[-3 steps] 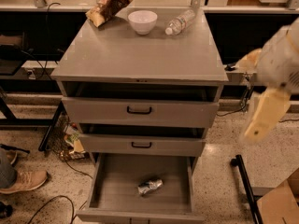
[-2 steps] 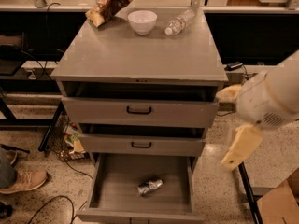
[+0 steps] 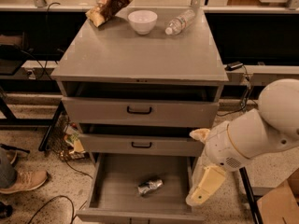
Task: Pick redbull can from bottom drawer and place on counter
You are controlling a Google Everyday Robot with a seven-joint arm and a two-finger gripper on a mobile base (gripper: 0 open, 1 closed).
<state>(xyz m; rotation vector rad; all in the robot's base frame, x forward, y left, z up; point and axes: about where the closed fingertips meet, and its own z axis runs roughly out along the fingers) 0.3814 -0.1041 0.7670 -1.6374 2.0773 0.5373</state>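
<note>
Lower and further left now, the claw [image 3: 202, 192] hangs at lower right beside the open bottom drawer [image 3: 119, 178], where the can [image 3: 150, 186] lies; it is wide open.

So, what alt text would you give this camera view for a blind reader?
A silver redbull can lies in the open bottom drawer of a grey cabinet, the robot's claw hanging beside the drawer's right edge. On the counter are a white bowl, a water bottle and a snack bag.
</note>
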